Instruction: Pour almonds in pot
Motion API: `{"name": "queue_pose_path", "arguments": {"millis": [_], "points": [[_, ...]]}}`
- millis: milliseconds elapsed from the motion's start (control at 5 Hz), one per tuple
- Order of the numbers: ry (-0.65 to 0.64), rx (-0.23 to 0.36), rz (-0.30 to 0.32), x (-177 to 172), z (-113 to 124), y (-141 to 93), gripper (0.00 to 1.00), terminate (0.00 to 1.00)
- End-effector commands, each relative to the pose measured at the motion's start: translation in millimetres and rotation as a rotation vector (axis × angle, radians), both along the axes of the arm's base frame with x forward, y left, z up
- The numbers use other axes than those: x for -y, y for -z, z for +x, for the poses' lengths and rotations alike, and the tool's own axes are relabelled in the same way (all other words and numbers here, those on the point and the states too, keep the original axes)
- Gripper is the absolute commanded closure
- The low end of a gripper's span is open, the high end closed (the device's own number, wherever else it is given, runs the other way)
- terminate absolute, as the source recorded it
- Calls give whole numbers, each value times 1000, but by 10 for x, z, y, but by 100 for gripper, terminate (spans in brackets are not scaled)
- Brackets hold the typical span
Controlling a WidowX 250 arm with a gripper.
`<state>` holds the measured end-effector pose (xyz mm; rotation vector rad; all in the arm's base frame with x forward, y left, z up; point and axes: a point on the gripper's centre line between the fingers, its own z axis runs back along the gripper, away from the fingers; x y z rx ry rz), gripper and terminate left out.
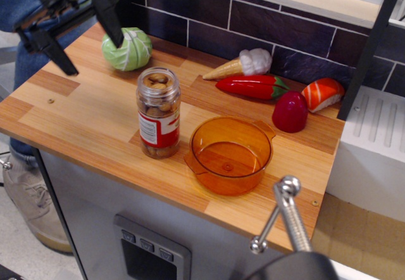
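Note:
The almonds (157, 82) fill a clear plastic jar (158, 113) with a red-and-white label. The jar stands upright and open-topped on the wooden counter (82, 125). The translucent orange pot (230, 154) sits just to the jar's right, upright and empty. My black gripper (88, 46) is open and empty at the upper left, raised above the counter, well away from the jar. Its two fingers point down and to the right.
A green toy cabbage (127, 48) lies behind the jar. A toy ice cream cone (243, 63), red pepper (254, 86), red egg-shaped toy (290, 112) and salmon sushi (322, 93) line the back right. A person's leg (38, 14) is at the left. A metal handle (285, 213) sticks up front right.

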<state>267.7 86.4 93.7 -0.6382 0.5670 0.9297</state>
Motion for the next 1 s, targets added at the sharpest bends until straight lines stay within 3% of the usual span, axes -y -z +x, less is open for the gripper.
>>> {"name": "queue_pose_path", "arguments": {"millis": [0, 200, 400, 800], "points": [[-149, -148, 7, -46, 92, 156, 0, 0], [-191, -202, -14, 31, 244, 246, 0, 0], [-163, -216, 15, 199, 282, 370, 0, 0], [-95, -262, 50, 525, 179, 435, 0, 0]]}}
